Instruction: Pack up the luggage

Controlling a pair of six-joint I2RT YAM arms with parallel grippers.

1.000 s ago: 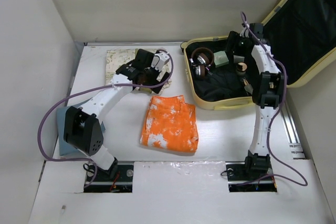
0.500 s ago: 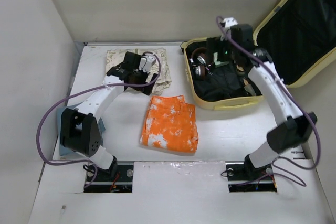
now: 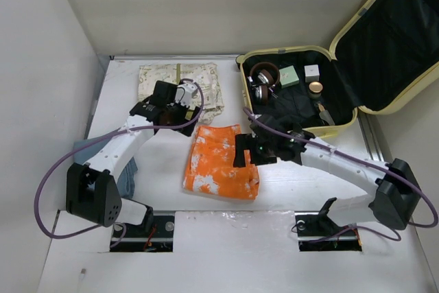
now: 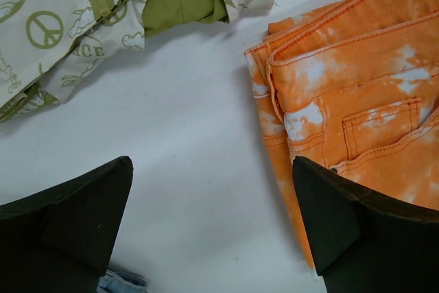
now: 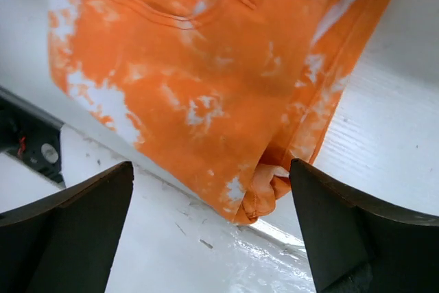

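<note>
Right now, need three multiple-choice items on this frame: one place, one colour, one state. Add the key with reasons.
1. Where is the orange garment?
A. on the printed cloth
B. on the table, outside the luggage
C. lifted by a gripper

2. What colour is the luggage shell?
A. pale yellow
B. blue
C. red

3. What state is the right gripper in?
A. shut on the garment
B. open above the garment
C. shut, holding nothing

Key:
1 B: the top view shows it lying flat on the white surface, in front of the open case.
2 A: the rim and lid edge are pale yellow around a black lining.
3 B: the right wrist view shows the fingers wide apart, with the orange fabric's corner below them.
</note>
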